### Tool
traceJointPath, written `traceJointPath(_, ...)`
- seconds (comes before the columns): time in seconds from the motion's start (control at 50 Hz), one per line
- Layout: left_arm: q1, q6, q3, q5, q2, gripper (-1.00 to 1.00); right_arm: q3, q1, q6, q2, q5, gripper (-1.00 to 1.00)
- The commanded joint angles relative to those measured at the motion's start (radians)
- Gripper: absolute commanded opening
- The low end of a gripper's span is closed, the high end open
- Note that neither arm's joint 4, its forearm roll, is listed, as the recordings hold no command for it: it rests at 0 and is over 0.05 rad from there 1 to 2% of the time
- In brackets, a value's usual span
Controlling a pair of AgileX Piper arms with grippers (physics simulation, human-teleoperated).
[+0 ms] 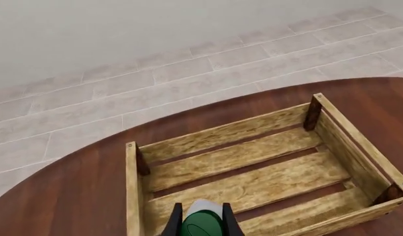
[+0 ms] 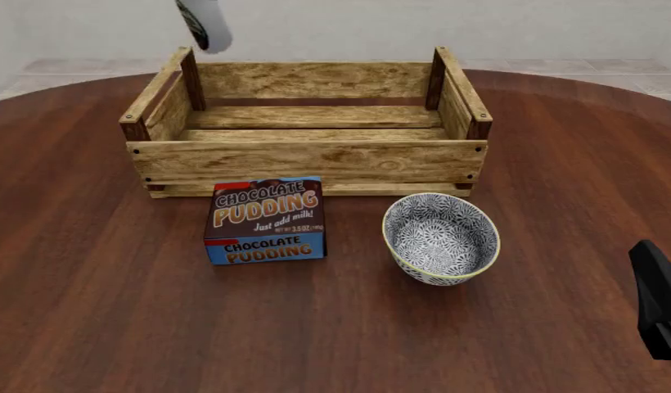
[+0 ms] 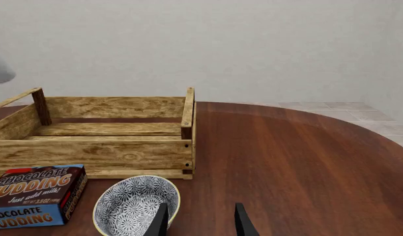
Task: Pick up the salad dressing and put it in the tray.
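- Left wrist view has the slim white salad dressing bottle with the dark green label (image 1: 201, 223) pinched between the left gripper (image 1: 202, 227) fingers, hanging over the near-left part of the big light-wood slatted tray with darker corner posts (image 1: 332, 135).
- Front view shows the same bottle (image 2: 204, 24) up high, above the tray's (image 2: 313, 160) back-left corner, clear of the wood, tilted a bit. The left gripper itself is out of frame there.
- Handling guess: rigid plastic, smooth and probably kinda slippery, light-ish, and narrow, so it could pivot in the grip. Clamping across the labelled body looks safer than the cap end.
- Looks: white body, dark green label. The cap is dark green, at the end held between the left gripper fingers.
- Right gripper (image 3: 200, 221) sits idle with fingers apart, holding nothing, near the blue-white patterned bowl (image 3: 132, 206); the brown-and-blue chocolate pudding box (image 2: 264, 219) sits just in front of the tray.
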Motion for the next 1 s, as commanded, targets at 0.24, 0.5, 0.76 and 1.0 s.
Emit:
traceJointPath(0.24,-0.032,-0.011,-0.163,-0.034,0.214,-1.00,0.000,0.000,0.000,0.000,0.000,1.00)
traceJointPath(0.5,-0.055,-0.020,-0.124,-0.123,0.277,-1.00,0.000,0.000,0.000,0.000,0.000,1.00)
traceJointPath(0.76,-0.061,-0.048,-0.003,-0.294,0.285,-1.00,0.000,0.000,0.000,0.000,0.000,1.00)
traceJointPath(1.0,-0.062,-0.028,0.052,-0.387,0.313,-1.00,0.000,0.000,0.000,0.000,0.000,1.00)
